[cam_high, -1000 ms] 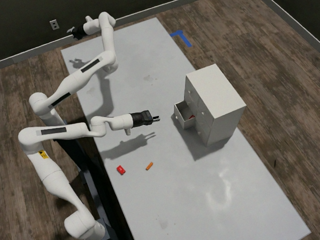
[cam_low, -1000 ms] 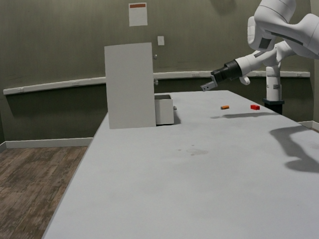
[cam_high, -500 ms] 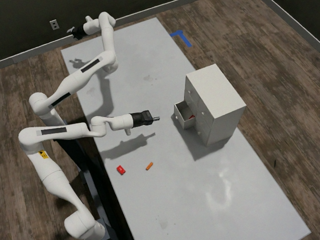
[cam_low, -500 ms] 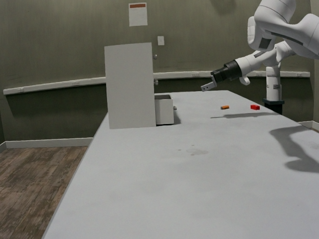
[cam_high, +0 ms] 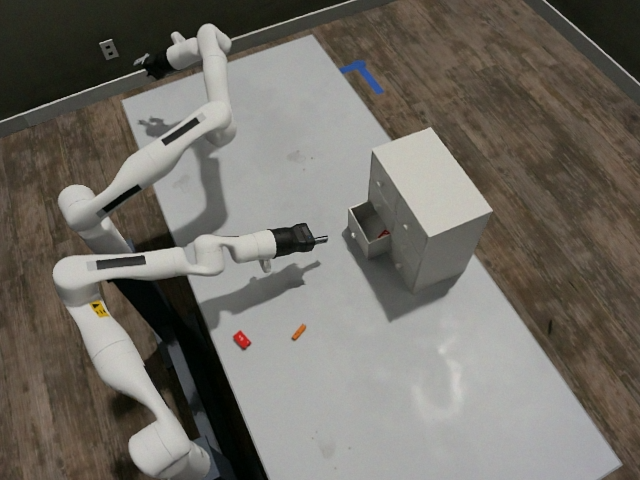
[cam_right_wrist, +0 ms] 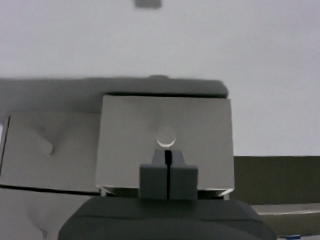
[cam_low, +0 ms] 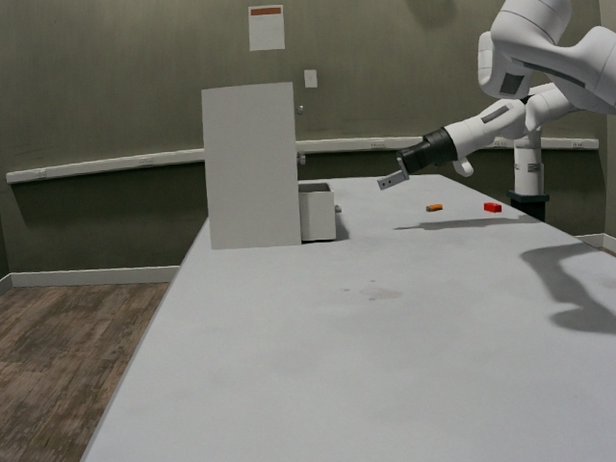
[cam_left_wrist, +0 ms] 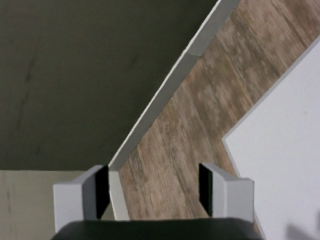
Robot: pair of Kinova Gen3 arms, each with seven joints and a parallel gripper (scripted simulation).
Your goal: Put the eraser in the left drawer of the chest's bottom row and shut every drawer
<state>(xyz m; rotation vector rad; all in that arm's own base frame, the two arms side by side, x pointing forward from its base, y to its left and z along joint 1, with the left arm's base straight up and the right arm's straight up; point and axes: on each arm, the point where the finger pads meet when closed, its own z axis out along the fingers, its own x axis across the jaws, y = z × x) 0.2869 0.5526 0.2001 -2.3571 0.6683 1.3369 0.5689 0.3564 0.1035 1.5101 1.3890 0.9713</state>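
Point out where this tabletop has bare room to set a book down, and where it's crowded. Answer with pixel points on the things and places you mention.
Bare: the stretch beyond the orange eraser-like stick point(cam_high: 298, 332) point(cam_low: 433, 207), away from the red block point(cam_high: 241, 339) point(cam_low: 492, 207). Crowded: before the open drawer point(cam_high: 356, 233) point(cam_low: 318, 216), under the right gripper point(cam_high: 321, 239) point(cam_low: 393, 180) point(cam_right_wrist: 167, 167).

Tabletop point(cam_high: 330, 289) point(cam_low: 347, 347) point(cam_left_wrist: 285, 145) point(cam_right_wrist: 270, 60) looks smooth, semi-gloss, w/ a bright sheen patch on one part & faint dull smudges elsewhere; chest point(cam_high: 431, 180) point(cam_low: 253, 164) is matt off-white, flat & smooth like painted board, open drawer point(cam_high: 379, 248) point(cam_low: 318, 214) point(cam_right_wrist: 165, 125) same finish; its knob point(cam_high: 353, 235) point(cam_low: 338, 209) point(cam_right_wrist: 166, 137) is rounded & a bit shiny; arm shells are smooth white plastic-like, satin; right gripper point(cam_high: 321, 239) point(cam_low: 392, 180) point(cam_right_wrist: 168, 175) has a black plastic-like body & grey metal-look fingers; floor point(cam_high: 516, 155) point(cam_low: 74, 347) point(cam_left_wrist: 170, 165) is wood-look planks, matt, rough-grained; wall point(cam_low: 124, 74) point(cam_left_wrist: 75, 75) is matt paint; red block point(cam_high: 241, 339) point(cam_low: 492, 207) looks like smooth plastic, tho too small to be sure
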